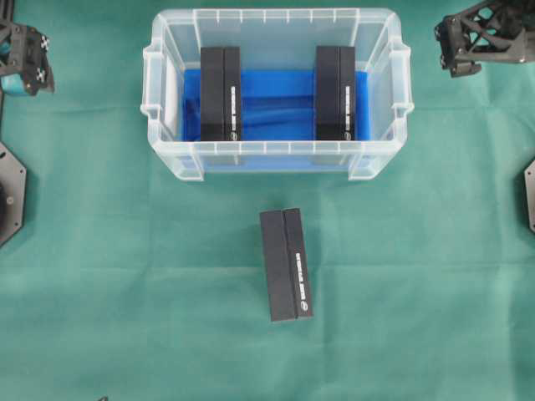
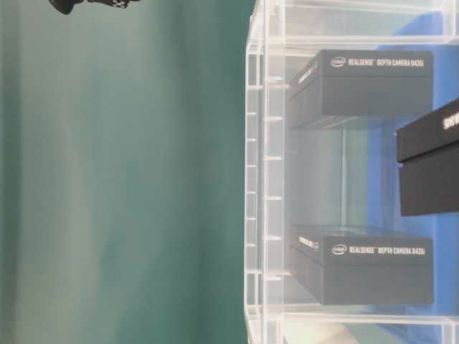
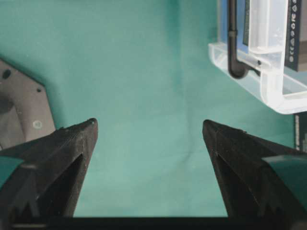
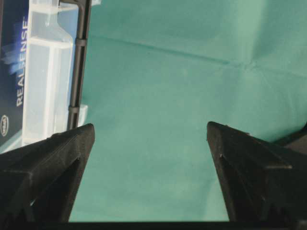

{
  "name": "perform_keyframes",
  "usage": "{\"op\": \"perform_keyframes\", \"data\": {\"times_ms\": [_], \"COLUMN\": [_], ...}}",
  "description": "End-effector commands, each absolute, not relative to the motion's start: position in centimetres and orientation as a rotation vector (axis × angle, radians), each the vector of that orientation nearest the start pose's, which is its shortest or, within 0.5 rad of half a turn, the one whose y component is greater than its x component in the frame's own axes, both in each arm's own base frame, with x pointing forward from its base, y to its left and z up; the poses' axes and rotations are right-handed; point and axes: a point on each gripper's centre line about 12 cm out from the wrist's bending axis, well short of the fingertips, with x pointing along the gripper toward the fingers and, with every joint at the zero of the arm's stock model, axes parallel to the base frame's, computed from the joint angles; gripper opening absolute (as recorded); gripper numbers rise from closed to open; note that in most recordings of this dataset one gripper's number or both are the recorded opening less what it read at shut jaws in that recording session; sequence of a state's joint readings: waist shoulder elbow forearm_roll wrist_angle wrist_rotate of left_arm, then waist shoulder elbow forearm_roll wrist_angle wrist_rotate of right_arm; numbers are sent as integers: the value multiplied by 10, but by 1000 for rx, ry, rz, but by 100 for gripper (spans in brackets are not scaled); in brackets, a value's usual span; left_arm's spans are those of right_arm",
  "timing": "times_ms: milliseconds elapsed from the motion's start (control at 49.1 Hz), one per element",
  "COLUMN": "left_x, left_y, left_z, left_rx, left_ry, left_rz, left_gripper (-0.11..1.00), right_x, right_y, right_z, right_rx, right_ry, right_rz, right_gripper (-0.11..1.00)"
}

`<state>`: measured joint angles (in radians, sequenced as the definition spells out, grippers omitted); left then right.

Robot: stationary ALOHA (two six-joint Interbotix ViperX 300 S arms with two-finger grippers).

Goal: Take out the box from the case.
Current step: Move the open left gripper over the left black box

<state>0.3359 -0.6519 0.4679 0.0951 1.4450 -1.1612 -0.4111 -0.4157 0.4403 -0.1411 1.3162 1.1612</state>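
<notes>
Two black boxes, left (image 1: 221, 93) and right (image 1: 335, 92), stand in the case (image 1: 276, 159) on blue cloth (image 1: 276, 104). A third box (image 1: 286, 265) lies outside, near side. The left gripper (image 3: 148, 132) and right gripper (image 4: 149, 134) gape wide, empty.

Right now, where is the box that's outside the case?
In the overhead view, the box lies on the green cloth, just in front of the case, near centre.
</notes>
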Motion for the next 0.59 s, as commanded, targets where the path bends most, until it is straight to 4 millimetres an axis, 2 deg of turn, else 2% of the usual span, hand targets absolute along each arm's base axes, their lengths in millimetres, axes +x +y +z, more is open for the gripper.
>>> {"op": "perform_keyframes", "data": {"times_ms": [0, 265, 570], "left_x": [182, 187, 223], "left_y": [76, 78, 91], "left_z": [351, 351, 351], "left_rx": [-1125, -1124, -1126], "left_ry": [886, 893, 870], "left_rz": [1055, 1062, 1052], "left_gripper": [90, 90, 90], "right_x": [234, 234, 233], "right_y": [-120, -119, -120], "right_z": [312, 312, 312], "right_rx": [1112, 1117, 1113], "right_ry": [919, 918, 917], "right_rz": [-1162, -1162, -1165], "right_gripper": [93, 93, 93]}}
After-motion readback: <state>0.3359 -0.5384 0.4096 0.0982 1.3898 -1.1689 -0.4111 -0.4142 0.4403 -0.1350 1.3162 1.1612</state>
